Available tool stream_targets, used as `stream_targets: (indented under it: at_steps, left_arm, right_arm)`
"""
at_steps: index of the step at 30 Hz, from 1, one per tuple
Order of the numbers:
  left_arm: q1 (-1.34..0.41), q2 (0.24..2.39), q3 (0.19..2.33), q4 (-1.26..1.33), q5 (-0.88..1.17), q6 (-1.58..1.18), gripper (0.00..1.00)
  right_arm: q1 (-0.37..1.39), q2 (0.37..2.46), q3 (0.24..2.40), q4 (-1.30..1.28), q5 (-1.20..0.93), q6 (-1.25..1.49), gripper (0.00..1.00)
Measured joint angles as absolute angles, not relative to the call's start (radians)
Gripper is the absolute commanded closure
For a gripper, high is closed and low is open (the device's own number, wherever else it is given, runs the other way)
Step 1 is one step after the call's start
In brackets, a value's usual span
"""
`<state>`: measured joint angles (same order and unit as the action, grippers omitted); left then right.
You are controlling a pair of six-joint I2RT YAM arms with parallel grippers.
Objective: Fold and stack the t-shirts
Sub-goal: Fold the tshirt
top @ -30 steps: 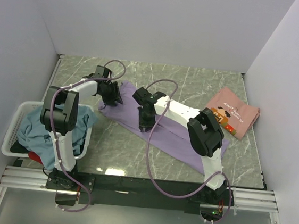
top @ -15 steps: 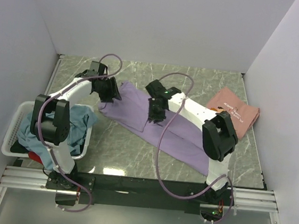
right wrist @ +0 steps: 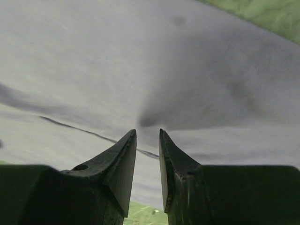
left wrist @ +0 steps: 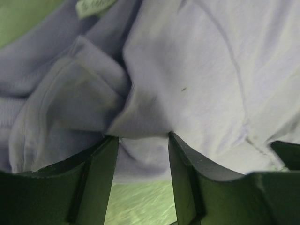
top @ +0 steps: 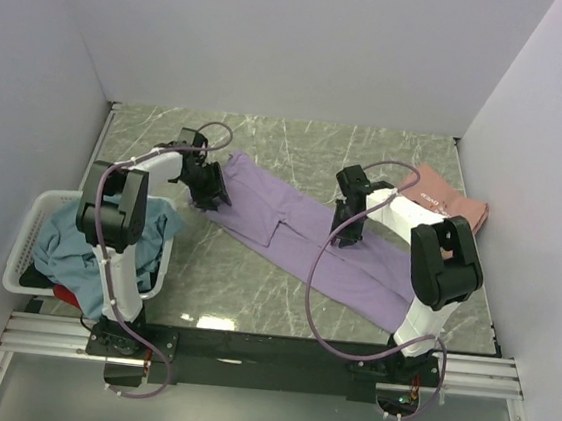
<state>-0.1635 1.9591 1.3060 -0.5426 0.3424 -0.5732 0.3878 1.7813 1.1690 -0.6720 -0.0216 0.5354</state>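
Nearest you, at the left edge of the green marble table, the white slatted plastic basket holds the teal-blue t-shirt in a heap. A scrap of red t-shirt shows beneath it, and neither is folded.

At mid-table, the lavender-purple t-shirt lies in a diagonal band about as long as a second ago. Your right pincer has travelled rightward along it, while your left pincer has stayed at the far-left end. This reads as straightening the folded band, with folding under way.

The overhead view shows that band but hides both pincers' tips; the wrist cameras show them. The left pincer stands part-closed around a bunched fold of lavender cloth. The right pincer is pinched almost together, the cloth lying smooth beneath its tips.

Farthest off, by the right wall, the salmon-pink t-shirt with white print lies in a compact rectangle.
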Motion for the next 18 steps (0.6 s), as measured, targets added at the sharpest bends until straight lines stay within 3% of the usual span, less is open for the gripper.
stream_targets:
  at_steps: [7, 18]
  left_arm:
    - [-0.163, 2.09, 1.483, -0.566, 0.383, -0.592, 0.46]
    - [-0.168, 2.408, 2.004, -0.643, 0.365, -0.585, 0.45]
  right_arm:
    - [0.382, 1.779, 1.103, -0.647, -0.064, 0.525, 0.68]
    - [0.439, 1.773, 1.094, -0.638, -0.118, 0.581, 0.68]
